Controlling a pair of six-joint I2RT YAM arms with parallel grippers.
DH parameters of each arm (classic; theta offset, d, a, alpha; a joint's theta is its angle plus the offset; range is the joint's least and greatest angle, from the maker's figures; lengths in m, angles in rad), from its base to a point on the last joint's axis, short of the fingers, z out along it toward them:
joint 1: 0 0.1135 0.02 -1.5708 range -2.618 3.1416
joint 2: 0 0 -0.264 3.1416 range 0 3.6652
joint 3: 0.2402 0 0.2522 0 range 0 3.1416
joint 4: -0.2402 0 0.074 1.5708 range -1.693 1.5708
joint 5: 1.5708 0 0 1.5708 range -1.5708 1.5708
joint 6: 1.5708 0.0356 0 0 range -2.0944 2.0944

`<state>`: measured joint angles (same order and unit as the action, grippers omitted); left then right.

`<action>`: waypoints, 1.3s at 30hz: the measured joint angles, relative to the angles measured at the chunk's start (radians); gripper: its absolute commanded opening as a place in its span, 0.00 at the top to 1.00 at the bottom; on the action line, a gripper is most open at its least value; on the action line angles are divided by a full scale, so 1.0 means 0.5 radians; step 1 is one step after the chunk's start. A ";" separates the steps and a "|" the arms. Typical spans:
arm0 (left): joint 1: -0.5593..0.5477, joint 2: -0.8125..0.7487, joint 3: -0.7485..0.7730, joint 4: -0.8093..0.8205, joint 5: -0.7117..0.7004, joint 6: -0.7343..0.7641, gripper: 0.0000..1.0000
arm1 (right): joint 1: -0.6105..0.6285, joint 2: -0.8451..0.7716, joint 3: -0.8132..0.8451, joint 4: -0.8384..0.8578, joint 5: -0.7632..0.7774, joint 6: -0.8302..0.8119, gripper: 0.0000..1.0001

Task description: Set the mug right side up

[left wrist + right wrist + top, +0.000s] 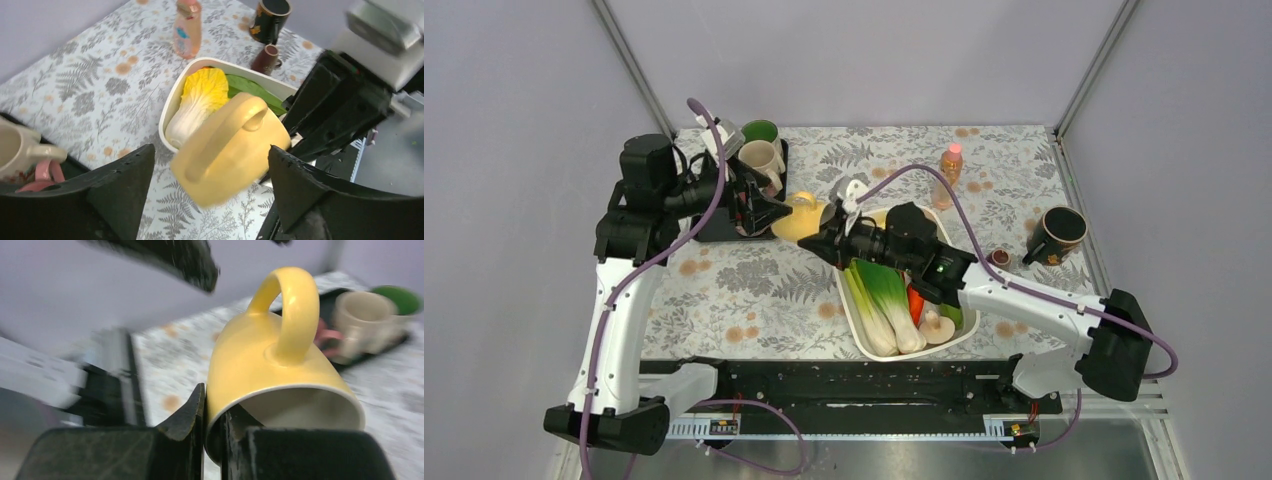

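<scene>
Top view, left of frame: left gripper (210,155) is spread wide and touching nothing. Its wrist view shows the mug in the gap between the fingers, clear of both. Tray (714,228) with other cups sits just behind it, upper left.

Centre-left: mug (796,220) is off the table, in the air between the two grippers, just left of the bin (864,335). It's on its side, handle up, mouth facing the right wrist camera. Not upright yet.

Right of it: right gripper (212,415) is clamped on the rim, one finger outside the wall and one inside the mouth. Thin edge pinch, well off the mug's centre.

Handling, my read:
- Glazed ceramic: rigid, slick, heavy for a rim pinch, chips if dropped.
- Weight hangs out from the grip, so it'll want to pivot in the fingers.
- Looks like a handover setup.
- Better hold for the left is across the body, wall to wall, near the middle, clear of the handle.
- The handle itself is round and would swivel.
- Keep the rim pinch until the left is firmly closed.
- Set down base first on bare table, away from bin and tray.
</scene>
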<state>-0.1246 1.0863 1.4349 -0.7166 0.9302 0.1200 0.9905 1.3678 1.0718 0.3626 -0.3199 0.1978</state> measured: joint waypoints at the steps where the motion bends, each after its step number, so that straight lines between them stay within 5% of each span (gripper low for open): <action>1: 0.008 -0.012 -0.002 -0.024 -0.068 0.019 0.07 | 0.034 -0.019 -0.012 -0.101 0.141 -0.236 1.00; 7: -0.038 0.043 0.123 -0.248 -0.413 0.095 0.02 | 0.358 0.008 -0.044 -0.513 0.861 -1.699 1.00; 10: -0.293 0.055 0.163 -0.275 -0.718 0.152 0.04 | 0.494 0.082 -0.021 -0.652 1.116 -2.230 1.00; 15: -0.717 0.077 0.121 -0.291 -1.139 0.237 0.05 | 0.577 0.226 0.082 -0.829 1.442 -2.690 1.00; 21: -1.112 0.082 -0.093 -0.205 -1.620 0.358 0.11 | 0.616 0.362 0.227 -0.865 1.729 -2.870 1.00; 24: -1.210 0.082 -0.219 -0.073 -1.908 0.438 0.32 | 0.644 0.376 0.267 -0.883 1.814 -2.899 1.00; 28: -1.310 0.088 -0.369 0.173 -2.284 0.568 0.94 | 0.672 0.405 0.322 -0.881 1.841 -2.908 1.00; 34: -1.391 0.111 -0.602 0.423 -2.580 0.878 1.00 | 0.659 0.484 0.391 -0.974 1.771 -2.821 1.00; 35: -1.391 0.109 -0.621 0.450 -2.582 0.894 1.00 | 0.655 0.491 0.391 -0.974 1.768 -2.799 0.96; 37: -1.391 0.105 -0.645 0.503 -2.579 0.913 1.00 | 0.648 0.491 0.379 -0.958 1.771 -2.784 0.59; 39: -1.386 0.105 -0.663 0.546 -2.583 0.919 1.00 | 0.645 0.493 0.353 -0.909 1.789 -2.766 0.34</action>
<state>-0.8177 1.1385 1.1034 -0.4438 -0.3611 0.5797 1.3128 1.6142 1.2484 -0.0917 0.5747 -1.1851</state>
